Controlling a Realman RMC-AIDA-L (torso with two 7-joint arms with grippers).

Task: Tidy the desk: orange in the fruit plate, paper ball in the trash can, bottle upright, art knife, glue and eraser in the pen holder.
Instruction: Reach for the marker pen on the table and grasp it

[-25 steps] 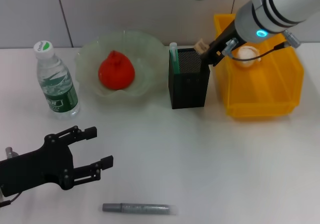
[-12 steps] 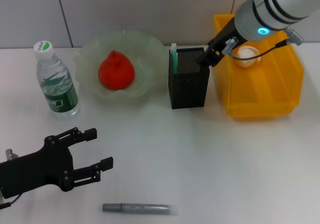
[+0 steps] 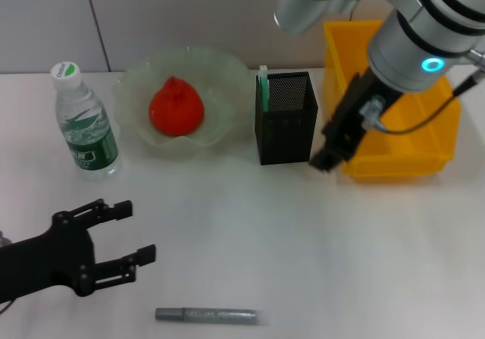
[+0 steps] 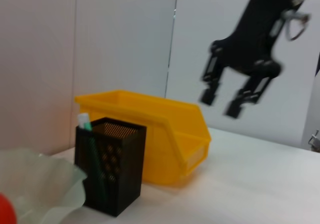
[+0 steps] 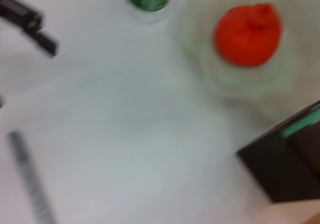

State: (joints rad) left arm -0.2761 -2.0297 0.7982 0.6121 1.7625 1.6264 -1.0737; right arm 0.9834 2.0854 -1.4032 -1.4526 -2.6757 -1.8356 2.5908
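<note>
The black right gripper [image 3: 331,151] is hanging with parted, empty fingers between the square black mesh pen holder [image 3: 286,117] and the yellow plastic trash can [image 3: 394,157], hiding the bin's near corner. The open left gripper [image 3: 125,233] is hovering near the grey-silver glue stick [image 3: 208,315].

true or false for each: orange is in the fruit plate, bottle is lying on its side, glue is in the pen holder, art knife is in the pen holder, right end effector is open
1. The orange sits in the fruit plate: true.
2. The bottle lies on its side: false, it stands upright.
3. The glue is in the pen holder: false, it lies on the desk near the left end effector.
4. The art knife stands in the pen holder: true.
5. The right end effector is open: true.
</note>
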